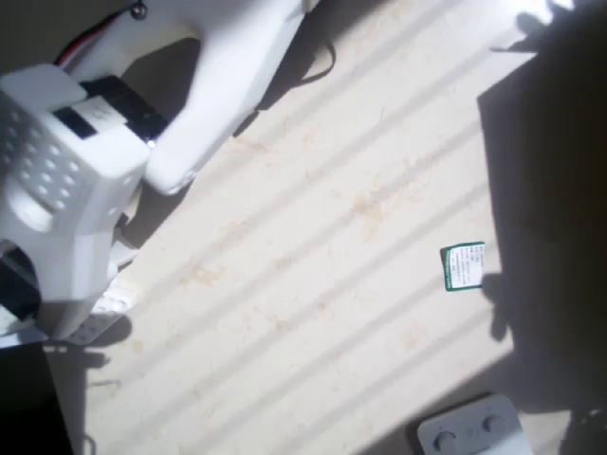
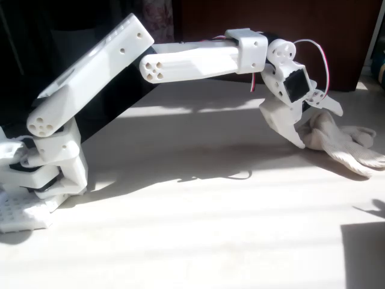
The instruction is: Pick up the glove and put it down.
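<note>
In the fixed view the cream knit glove [image 2: 341, 144] lies lumpy on the table at the right, with its stubby fingers pointing right. Its left end bunches upward. My white gripper [image 2: 314, 127] reaches down onto that raised end. One finger [image 2: 287, 127] stands just left of the glove and the other jaw sits above it, so the bunched fabric lies between them. White fabric and white plastic blend in the glare, so I cannot make out whether the jaws pinch it. In the overhead view the arm's base [image 1: 66, 180] is at the left.
A small green-and-white card [image 1: 464, 266] lies on the right of the overhead view. A grey flat device with two round buttons [image 1: 471, 428] sits at the bottom edge. Dark shadow covers the right side, and striped sunlit tabletop [image 1: 313, 246] spreads between the base and the card.
</note>
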### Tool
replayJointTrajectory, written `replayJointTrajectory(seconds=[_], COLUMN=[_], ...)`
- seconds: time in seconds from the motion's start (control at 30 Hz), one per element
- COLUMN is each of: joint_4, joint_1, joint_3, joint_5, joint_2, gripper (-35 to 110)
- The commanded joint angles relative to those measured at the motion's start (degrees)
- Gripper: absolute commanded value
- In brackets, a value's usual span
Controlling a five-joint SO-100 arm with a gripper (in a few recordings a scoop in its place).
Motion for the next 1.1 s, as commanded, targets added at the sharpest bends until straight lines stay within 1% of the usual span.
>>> replayJointTrajectory(seconds=[0.0,0.33,0.43,0.6,0.63,0.73,1.07], joint_4=[-1.1,-1.1,-1.2,-5.1,-6.2,-6.7,-6.6], joint_1=[-0.4,0.5,0.6,0.6,0.6,0.5,0.4], joint_3=[-2.5,-2.5,-2.5,-2.5,-2.5,-2.5,-2.6], joint_5=[0.4,0.4,0.4,0.0,-0.1,-0.4,-0.4], joint_2=[0.5,-0.1,-0.4,-0.8,-0.8,-0.8,0.0], gripper=[37,35,26,0,-2,1,0])
